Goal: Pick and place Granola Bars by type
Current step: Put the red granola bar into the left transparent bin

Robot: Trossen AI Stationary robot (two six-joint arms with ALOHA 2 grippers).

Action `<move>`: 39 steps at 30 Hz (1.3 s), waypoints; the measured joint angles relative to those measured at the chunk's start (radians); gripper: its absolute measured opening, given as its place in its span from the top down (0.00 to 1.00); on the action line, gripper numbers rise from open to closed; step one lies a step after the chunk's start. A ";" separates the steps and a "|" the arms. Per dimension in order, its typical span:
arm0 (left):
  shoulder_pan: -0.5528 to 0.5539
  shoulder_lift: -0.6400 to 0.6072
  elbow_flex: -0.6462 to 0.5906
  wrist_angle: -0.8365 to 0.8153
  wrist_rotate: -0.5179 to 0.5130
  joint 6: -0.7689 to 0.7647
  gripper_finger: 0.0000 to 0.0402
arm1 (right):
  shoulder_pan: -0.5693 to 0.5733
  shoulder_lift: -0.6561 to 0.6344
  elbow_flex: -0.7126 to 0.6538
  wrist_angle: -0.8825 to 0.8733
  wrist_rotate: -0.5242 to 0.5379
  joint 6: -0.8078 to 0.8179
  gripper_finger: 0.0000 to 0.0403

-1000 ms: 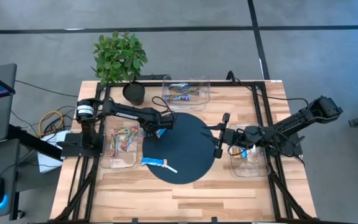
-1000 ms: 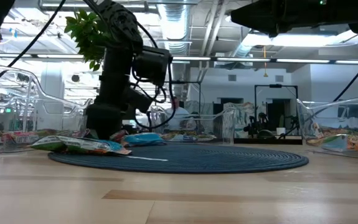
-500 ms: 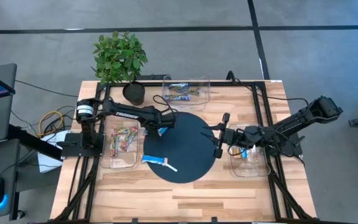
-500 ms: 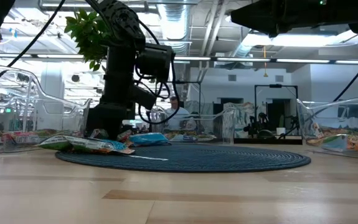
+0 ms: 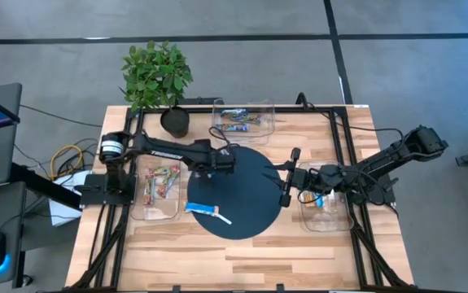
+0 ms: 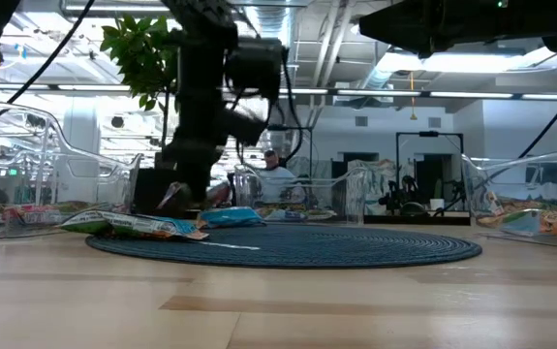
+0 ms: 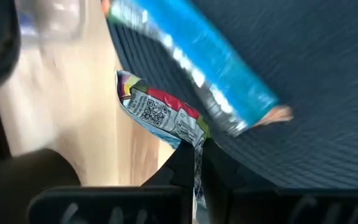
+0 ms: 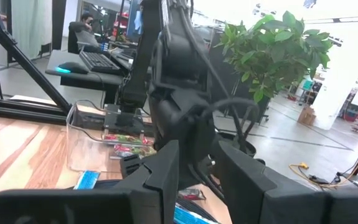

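Sorting mostly done, judging by stocked bins: left gripper (image 7: 194, 163) pinches a multicoloured bar (image 7: 160, 115) by its end, blue bar (image 7: 194, 62) lying just beyond it; right gripper (image 5: 286, 174) waits, fingers parted

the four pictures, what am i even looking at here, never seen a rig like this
It is a two-armed robot at a wooden table, sorting granola bars by type. One picture looks straight down from above, one sits at table level, and the last two come from a camera on each wrist.

From above, the left arm reaches over a dark round mat. Its wrist picture shows its jaws pinched shut on the wrapper edge of a multicoloured bar. The right arm waits at the mat's right edge with its jaws open.

On the mat lie a blue bar and a thin white stick. Three clear bins stand around the mat: the left bin holds multicoloured bars, and the back bin and right bin hold others. A potted plant stands at the back corner.
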 joint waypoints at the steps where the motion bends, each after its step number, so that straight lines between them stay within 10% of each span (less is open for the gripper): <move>1: -0.010 0.000 0.018 -0.012 0.000 0.001 1.00 | 0.000 0.000 0.000 0.000 0.000 0.000 0.75; 12: -0.154 -0.005 0.269 -0.611 -0.210 -0.309 0.99 | 0.000 0.000 0.000 -0.012 0.000 0.016 0.75; 22: -0.311 -0.160 0.246 -0.602 -0.117 -0.482 0.99 | 0.000 0.000 0.000 -0.007 0.000 0.018 0.75; 39: -0.374 -0.468 -0.284 -0.566 -0.042 -0.753 0.99 | 0.000 0.000 0.000 -0.003 0.000 0.018 0.75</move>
